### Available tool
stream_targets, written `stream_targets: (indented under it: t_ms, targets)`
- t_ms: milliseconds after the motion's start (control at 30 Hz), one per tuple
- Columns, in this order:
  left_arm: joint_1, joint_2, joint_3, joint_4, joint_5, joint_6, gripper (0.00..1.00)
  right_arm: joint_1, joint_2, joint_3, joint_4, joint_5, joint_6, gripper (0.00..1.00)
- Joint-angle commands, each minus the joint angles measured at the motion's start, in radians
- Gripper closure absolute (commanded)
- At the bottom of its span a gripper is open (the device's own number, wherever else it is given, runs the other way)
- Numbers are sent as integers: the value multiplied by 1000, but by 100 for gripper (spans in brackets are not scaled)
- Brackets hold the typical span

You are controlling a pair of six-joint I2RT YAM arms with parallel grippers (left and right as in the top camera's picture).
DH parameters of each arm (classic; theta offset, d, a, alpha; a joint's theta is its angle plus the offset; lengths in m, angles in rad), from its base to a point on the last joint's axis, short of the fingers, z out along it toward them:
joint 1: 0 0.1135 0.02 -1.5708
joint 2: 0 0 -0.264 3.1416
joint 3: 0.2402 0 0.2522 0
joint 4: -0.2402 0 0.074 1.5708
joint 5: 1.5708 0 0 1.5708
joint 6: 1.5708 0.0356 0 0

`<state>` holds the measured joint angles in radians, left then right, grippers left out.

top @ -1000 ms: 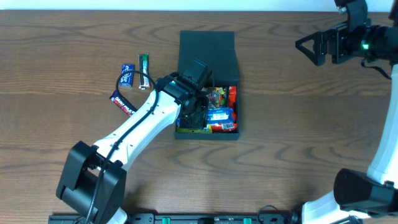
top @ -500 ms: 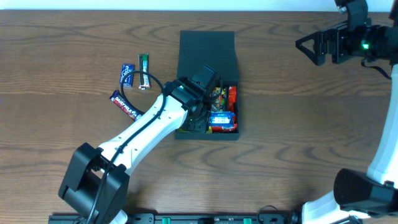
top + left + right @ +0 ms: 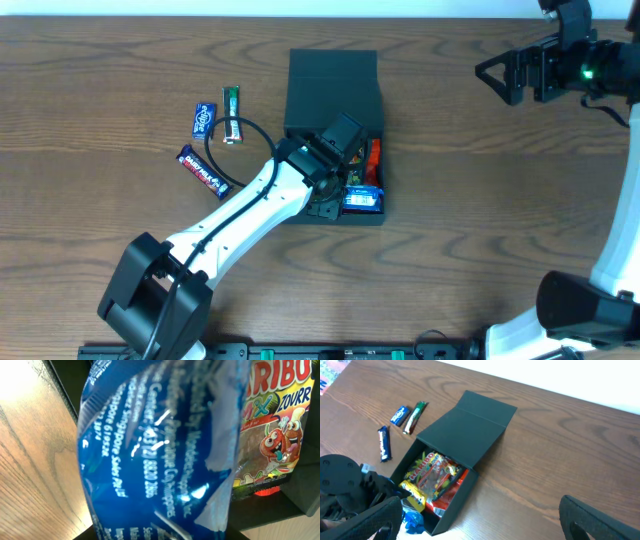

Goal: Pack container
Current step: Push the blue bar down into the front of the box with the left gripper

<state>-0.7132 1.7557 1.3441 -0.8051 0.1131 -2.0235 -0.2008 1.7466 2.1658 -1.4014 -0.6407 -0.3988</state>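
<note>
Presently logged, item by item.

- **Container** [image 3: 332, 85]: a dark green box at the centre of the table [image 3: 480, 220]. Its flap lid is laid back toward twelve o'clock, and the body is open and part filled.
- **Contents:**
  - The gummy packet [image 3: 430, 472] lies uppermost.
  - The red packet [image 3: 454, 491] sits along the three o'clock wall.
  - The blue packet [image 3: 150, 450] is at the five o'clock corner, close against the wall.
- **Loose stock:** the green bar [image 3: 232, 101], blue bar [image 3: 204, 120] and dark bar [image 3: 198, 167] lie on the wood at nine to ten o'clock from the box, unpacked.
- **Left gripper** [image 3: 335, 185]: held above the box. The blue packet fills its camera and no finger shows, but it most likely grips the packet.
- **Right gripper** [image 3: 500, 76]: parked at two o'clock, well apart from the box, with fingers spread wide and empty.

**Hazards, as judged:**
- The blue packet is crowded against the wall. If let go high or tilted, it could ride over the rim onto the table.
- The heap looks tall at the gummy packet, so the lid may refuse to lie shut.
- A sideways drag by the left arm could shove the light box off its spot.
- The arm's cable loop [image 3: 238, 130] hangs just beside the green bar and may sweep it away.
</note>
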Motion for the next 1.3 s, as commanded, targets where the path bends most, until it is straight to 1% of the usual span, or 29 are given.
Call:
stream_targets:
  t_ms: [0, 400, 733, 967, 1267]
  targets:
    - [-2, -10, 1, -6, -44, -56, 94, -8, 1, -3, -1, -23, -6, 1]
    - [-2, 34, 1, 21, -34, -56, 94, -8, 1, -4, -2, -23, -6, 1]
    - [-2, 39, 1, 21, -65, -47, 94, -8, 1, -4, -2, -23, -6, 1]
    - [-3, 55, 1, 22, -68, -25, 94, -8, 1, -4, -2, -23, -6, 1]
    - [-3, 55, 1, 26, -68, -26, 94, -8, 1, -4, -4, -23, -6, 1]
